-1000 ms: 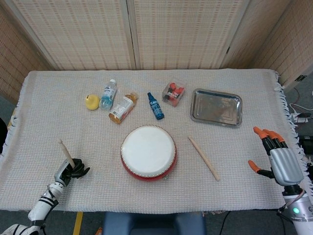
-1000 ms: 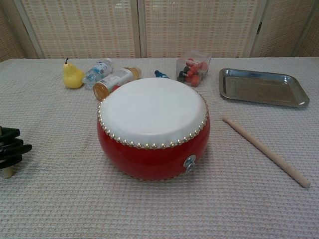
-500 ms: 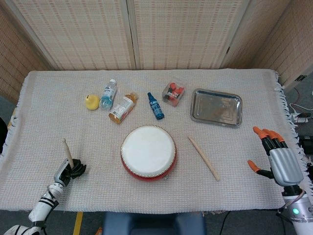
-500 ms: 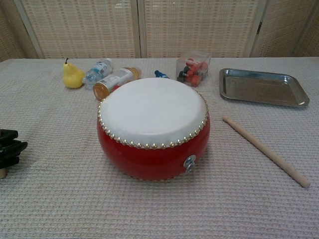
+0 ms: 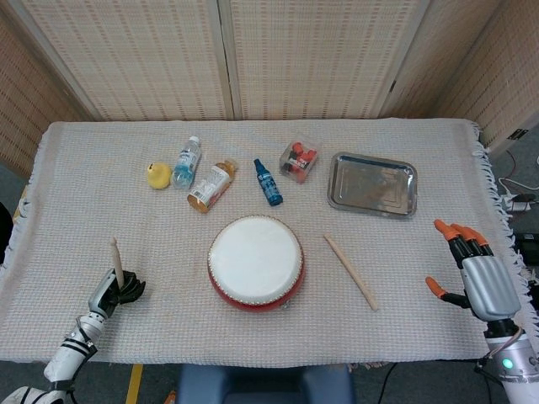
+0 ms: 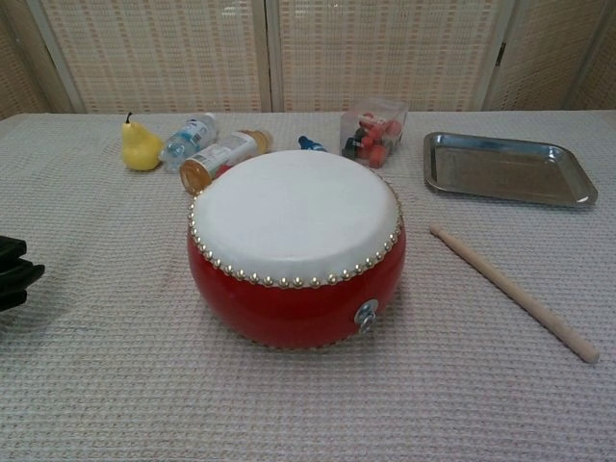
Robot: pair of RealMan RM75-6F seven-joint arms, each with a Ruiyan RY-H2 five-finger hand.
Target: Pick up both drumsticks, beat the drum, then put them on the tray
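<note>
A red drum with a white skin stands at the table's near middle. My left hand grips a wooden drumstick that stands nearly upright, left of the drum. A second drumstick lies flat on the cloth to the right of the drum. My right hand hovers open at the table's right edge, well clear of that stick. The steel tray sits behind it, holding nothing.
Behind the drum lie a yellow pear, a water bottle, an orange-capped bottle, a small blue bottle and a clear box of red pieces. A woven cloth covers the table.
My left hand has drawn back to the left with its drumstick, and the stick has tipped up closer to vertical. The right hand and the other stick have stayed put.
</note>
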